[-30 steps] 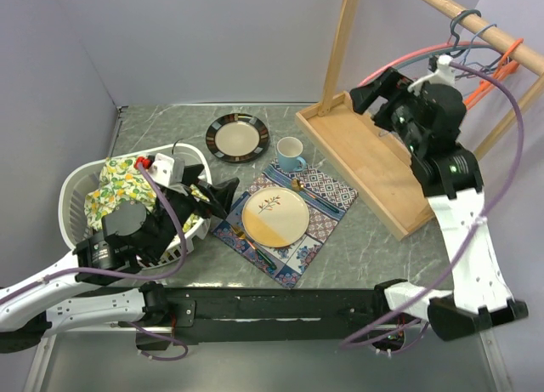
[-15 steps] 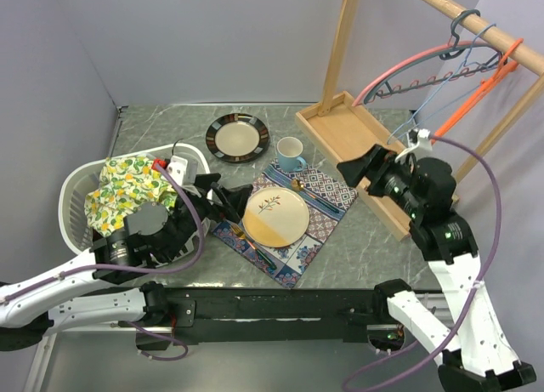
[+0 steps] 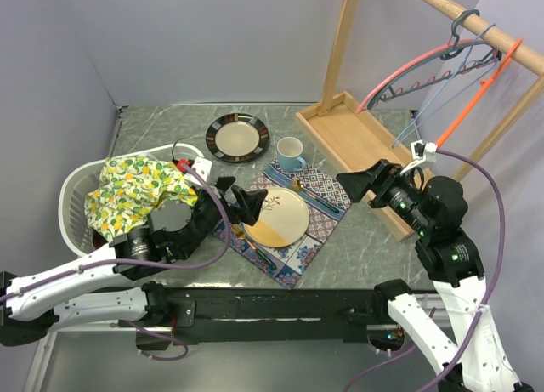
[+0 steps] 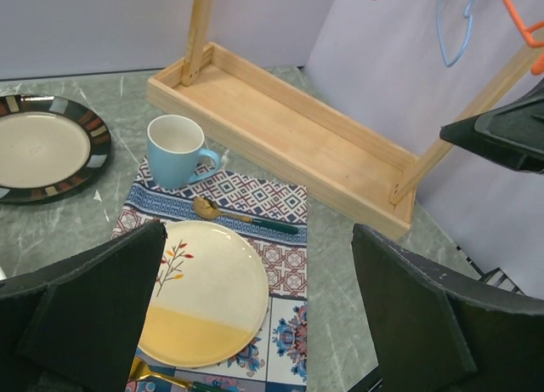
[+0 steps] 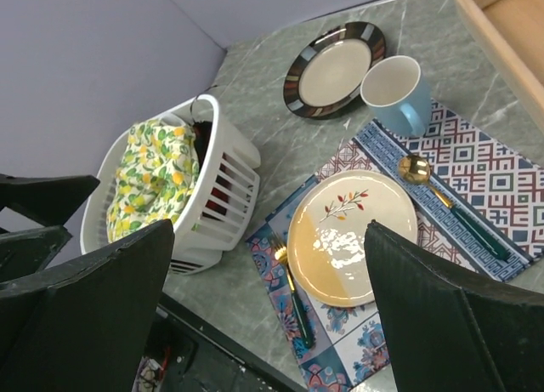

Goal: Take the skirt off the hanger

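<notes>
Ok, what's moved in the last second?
The right claw pulled away from the hangers and dropped a little, still high above the wooden base. The left claw swung from the basket out towards the yellow plate. Both are open and empty. The floral skirt lies in the basket as before; the blue mug hasn't moved.

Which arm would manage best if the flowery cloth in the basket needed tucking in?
Left, probably. The left arm lies right beside the white basket holding the cloth, jaws open. The right arm is across the placemat, by the wooden stand.
</notes>
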Motion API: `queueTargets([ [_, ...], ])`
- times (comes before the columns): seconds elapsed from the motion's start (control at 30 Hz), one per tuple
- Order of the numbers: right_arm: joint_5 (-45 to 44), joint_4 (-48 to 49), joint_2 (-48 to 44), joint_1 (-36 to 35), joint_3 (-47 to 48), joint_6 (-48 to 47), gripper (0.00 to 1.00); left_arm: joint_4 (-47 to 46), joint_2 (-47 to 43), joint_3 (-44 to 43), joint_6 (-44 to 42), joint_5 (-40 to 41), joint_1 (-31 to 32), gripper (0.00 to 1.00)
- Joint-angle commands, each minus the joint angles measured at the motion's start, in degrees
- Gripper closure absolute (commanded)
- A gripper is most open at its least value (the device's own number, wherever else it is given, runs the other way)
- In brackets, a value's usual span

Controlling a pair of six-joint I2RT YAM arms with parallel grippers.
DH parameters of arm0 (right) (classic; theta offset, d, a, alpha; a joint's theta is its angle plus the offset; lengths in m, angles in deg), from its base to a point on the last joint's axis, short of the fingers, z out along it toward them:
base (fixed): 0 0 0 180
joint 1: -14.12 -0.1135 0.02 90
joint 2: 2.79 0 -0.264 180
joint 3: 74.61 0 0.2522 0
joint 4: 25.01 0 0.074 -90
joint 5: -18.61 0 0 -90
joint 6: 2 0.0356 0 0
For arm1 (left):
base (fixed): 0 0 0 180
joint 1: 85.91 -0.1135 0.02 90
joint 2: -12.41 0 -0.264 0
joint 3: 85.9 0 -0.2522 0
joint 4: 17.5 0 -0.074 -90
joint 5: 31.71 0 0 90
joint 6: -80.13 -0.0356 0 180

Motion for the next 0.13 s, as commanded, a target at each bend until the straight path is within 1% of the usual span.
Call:
queueTargets([
  [0.0,2.3,3.0,-0.1,-0.3,0.2,0.1,0.00,-3.6,-1.2,-1.5,-0.7,-0.9,-0.2,0.03],
  [0.1,2.8,2.8,0.4,-0.3,0.4,-0.1,0.00,-2.4,-1.6,-2.5,-0.6,-0.4,-0.2,0.03],
])
